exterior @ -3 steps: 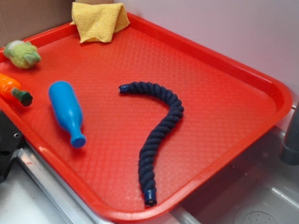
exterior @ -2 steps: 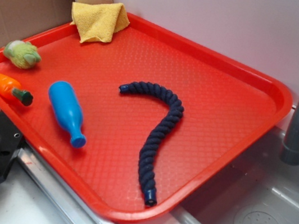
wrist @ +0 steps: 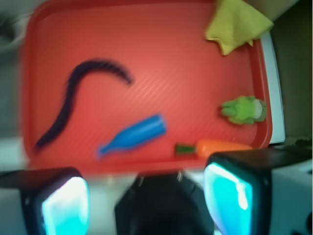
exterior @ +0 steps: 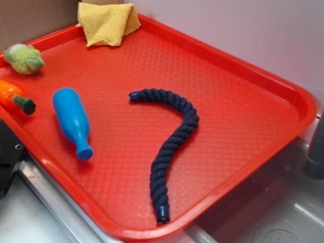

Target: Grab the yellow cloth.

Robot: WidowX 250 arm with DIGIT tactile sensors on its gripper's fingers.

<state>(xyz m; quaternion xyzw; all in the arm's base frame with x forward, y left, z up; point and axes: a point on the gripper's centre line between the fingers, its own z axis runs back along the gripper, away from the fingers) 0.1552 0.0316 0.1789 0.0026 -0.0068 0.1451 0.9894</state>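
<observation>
Yellow cloth [exterior: 107, 21], a fuzzy mustard terry square, is folded and rumpled in the far left corner of the red plastic tray [exterior: 245, 104], with one edge lapped onto the tray rim. Its long axis runs roughly along the far rim, and a pointed corner is directed toward the tray centre. The tray floor is finely dimpled. A pale green fuzzy ball [exterior: 24, 58] and an orange toy carrot [exterior: 6, 92] are placed along the left rim. A smooth blue plastic bottle [exterior: 72, 121] lies near them. A dark navy twisted rope [exterior: 166, 150], curved, is laid mid-tray. The gripper [wrist: 146, 203] is held high up on the left, fingers apart, nothing between them.
</observation>
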